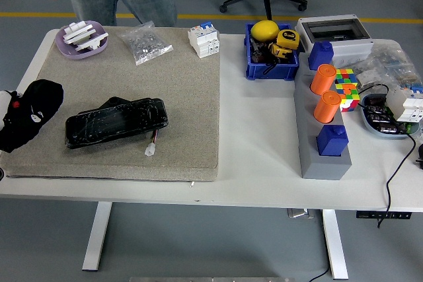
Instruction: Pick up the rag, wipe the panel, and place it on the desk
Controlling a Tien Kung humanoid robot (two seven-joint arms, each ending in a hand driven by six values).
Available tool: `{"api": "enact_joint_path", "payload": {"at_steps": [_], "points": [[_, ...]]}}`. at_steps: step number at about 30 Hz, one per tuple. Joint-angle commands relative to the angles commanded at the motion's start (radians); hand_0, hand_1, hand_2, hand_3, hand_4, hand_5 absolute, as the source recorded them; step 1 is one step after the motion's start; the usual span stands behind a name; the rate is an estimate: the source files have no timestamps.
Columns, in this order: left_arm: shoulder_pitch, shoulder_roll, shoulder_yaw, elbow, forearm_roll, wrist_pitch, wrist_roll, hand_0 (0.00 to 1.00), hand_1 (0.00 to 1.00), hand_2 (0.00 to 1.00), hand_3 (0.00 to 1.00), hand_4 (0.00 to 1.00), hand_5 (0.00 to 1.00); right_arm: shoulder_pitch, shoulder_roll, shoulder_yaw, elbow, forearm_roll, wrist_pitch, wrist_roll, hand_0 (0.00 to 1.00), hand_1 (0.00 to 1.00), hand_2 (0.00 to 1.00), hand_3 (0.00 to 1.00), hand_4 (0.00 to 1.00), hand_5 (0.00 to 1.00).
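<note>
Left hand (pixel 20 120), fingers indistinct, at mat's (pixel 192 110) left edge with black rag (pixel 41 100) just beside glossy panel (pixel 115 122); white connector (pixel 151 149) near panel, parts bag (pixel 145 43) and purple dish (pixel 80 37) far behind.

A glossy black panel (pixel 116 123) lies on a beige speckled mat (pixel 178 90), beside a black rag (pixel 32 113)

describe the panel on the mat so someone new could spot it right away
Start at the large beige mat covering the white table's left half. Near its front left lies the long glossy black panel, slightly tilted. Unlike the soft black rag to its left, it is flat, shiny and rigid, with a small white connector trailing from its front edge.
</note>
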Motion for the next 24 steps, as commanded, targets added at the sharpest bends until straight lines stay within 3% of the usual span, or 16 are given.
{"api": "enact_joint_path", "payload": {"at_steps": [1,2,5,14,15,20,21,24], "points": [[-0.005,-0.001,0.008,0.007,-0.005,-0.001,-0.008,0.327,0.430,0.553,0.584,0.582,0.002,0.001,0.001,-0.001,0.000,0.000,0.000,0.000,0.753,0.612,0.637,0.615,0.998,0.628],[-0.007,-0.001,0.013,0.010,-0.008,-0.005,-0.012,0.373,0.494,0.555,0.587,0.582,0.002,0.002,0.001,-0.002,0.000,-0.001,0.000,0.000,0.752,0.612,0.637,0.615,0.998,0.627],[-0.015,-0.002,0.028,0.010,-0.013,-0.018,-0.028,0.373,0.494,0.555,0.587,0.582,0.002,0.006,0.000,-0.002,0.000,-0.002,-0.002,0.001,0.752,0.612,0.637,0.615,0.998,0.627],[-0.022,0.003,0.039,0.011,0.022,-0.049,-0.017,0.416,0.523,0.558,0.574,0.599,0.002,0.006,-0.002,0.001,0.001,-0.004,-0.003,0.000,0.752,0.611,0.637,0.615,0.998,0.627],[-0.023,0.004,0.037,0.013,0.027,-0.052,-0.015,0.501,0.598,0.580,0.574,0.649,0.007,0.005,-0.002,0.003,0.001,-0.006,-0.003,0.000,0.752,0.611,0.636,0.614,0.998,0.627],[-0.030,0.008,0.037,0.025,0.032,-0.065,-0.004,0.501,0.598,0.580,0.574,0.649,0.007,0.005,-0.002,0.010,0.005,-0.014,-0.004,0.002,0.752,0.611,0.636,0.614,0.998,0.627],[-0.031,0.008,0.038,0.026,0.033,-0.066,-0.002,0.607,0.757,0.669,0.577,0.715,0.022,0.005,-0.002,0.011,0.006,-0.015,-0.005,0.002,0.753,0.610,0.635,0.614,0.998,0.627],[-0.034,0.010,0.037,0.033,0.034,-0.083,0.005,0.607,0.757,0.669,0.577,0.715,0.022,0.007,-0.001,0.015,0.008,-0.021,-0.006,0.002,0.753,0.610,0.635,0.614,0.998,0.627]]}}
